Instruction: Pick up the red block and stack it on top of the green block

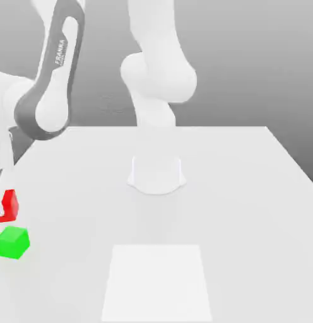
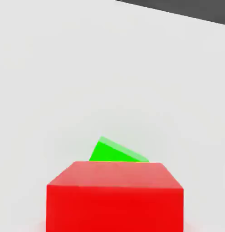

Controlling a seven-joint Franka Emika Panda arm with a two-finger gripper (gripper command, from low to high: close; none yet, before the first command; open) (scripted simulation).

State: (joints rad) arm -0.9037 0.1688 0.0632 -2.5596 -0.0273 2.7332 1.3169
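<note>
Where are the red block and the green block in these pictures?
red block (image 2: 115,199): hand view, on its large front face.
green block (image 1: 12,243): exterior view, near the middle of the cube, by the table's left edge.

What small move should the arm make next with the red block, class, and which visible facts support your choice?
Probably carry the red block a little further until it is centred over the green block, then lower it. In the exterior view the red block sits just behind and above the green one, not yet on it; in the hand view green peeks out beyond the red block's far edge.
</note>
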